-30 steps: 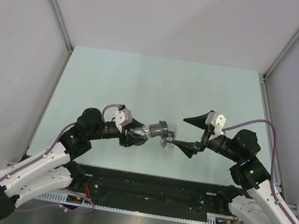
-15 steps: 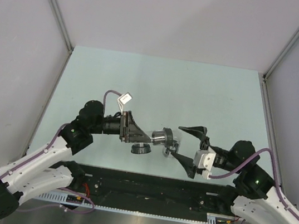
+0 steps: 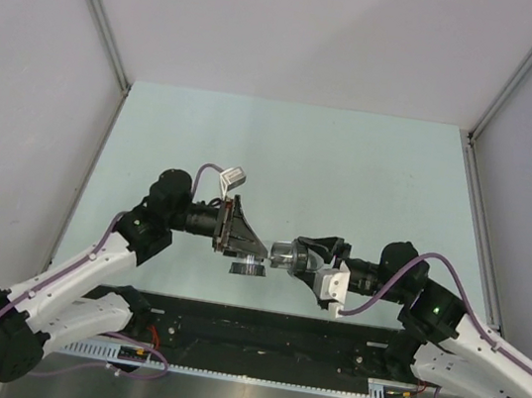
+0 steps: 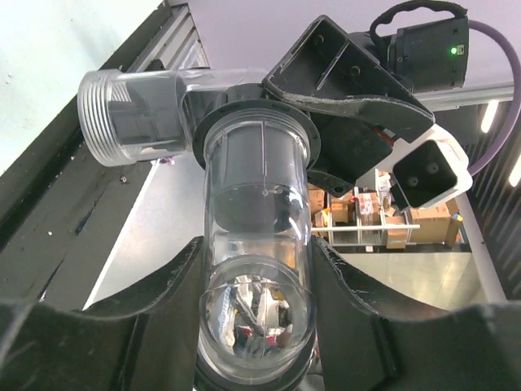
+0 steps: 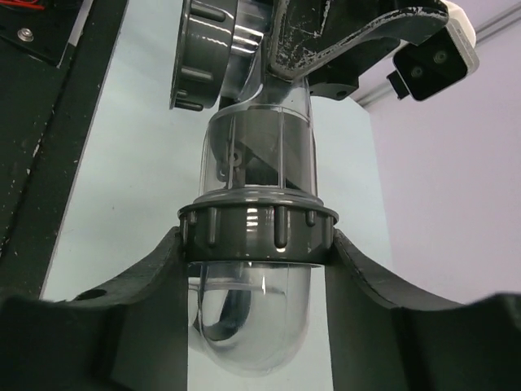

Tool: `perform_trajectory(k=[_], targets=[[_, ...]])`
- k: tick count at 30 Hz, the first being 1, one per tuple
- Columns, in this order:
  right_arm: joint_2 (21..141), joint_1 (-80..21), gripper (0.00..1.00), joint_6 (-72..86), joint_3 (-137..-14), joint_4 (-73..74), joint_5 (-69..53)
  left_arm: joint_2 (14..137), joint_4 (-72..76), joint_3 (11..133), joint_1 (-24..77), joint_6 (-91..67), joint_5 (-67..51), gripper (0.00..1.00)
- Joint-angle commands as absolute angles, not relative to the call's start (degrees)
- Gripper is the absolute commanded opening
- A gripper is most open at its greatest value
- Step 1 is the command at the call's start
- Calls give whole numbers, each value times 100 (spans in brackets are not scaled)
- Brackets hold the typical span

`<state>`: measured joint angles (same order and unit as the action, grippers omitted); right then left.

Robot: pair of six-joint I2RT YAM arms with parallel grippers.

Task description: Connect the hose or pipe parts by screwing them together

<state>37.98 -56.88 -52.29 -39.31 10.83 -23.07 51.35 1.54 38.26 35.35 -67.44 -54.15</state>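
Note:
Held above the table, the pipe parts meet end to end between both grippers. My left gripper is shut on a clear plastic tube that has a dark ring end. My right gripper is shut on a dark grey ribbed ring at the tube's other end. A clear elbow sits behind that ring. The threads under the ring are hidden.
The pale green table lies below the parts, with grey walls on three sides. A black rail runs along the near edge between the arm bases. Purple cables loop off both wrists.
My right gripper has swung in from the right and closed on the dark ring. The left wrist has rolled, turning the dark ring end downward, and still grips the tube.

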Motion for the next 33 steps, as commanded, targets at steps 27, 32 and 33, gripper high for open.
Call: perform_trajectory(k=[27, 32, 33], targets=[[5414, -3806, 18, 1590, -4078, -1459, -5625, 4289, 598, 2795, 4271, 4113, -4509, 0], [5196, -3736, 57, 1601, -4078, -1267, -5090, 4368, 791, 2987, 4263, 3245, -4106, 0], [5107, -3727, 65, 1382, -4078, -1161, -4750, 4386, 826, 3040, 4263, 3026, -3957, 0]])
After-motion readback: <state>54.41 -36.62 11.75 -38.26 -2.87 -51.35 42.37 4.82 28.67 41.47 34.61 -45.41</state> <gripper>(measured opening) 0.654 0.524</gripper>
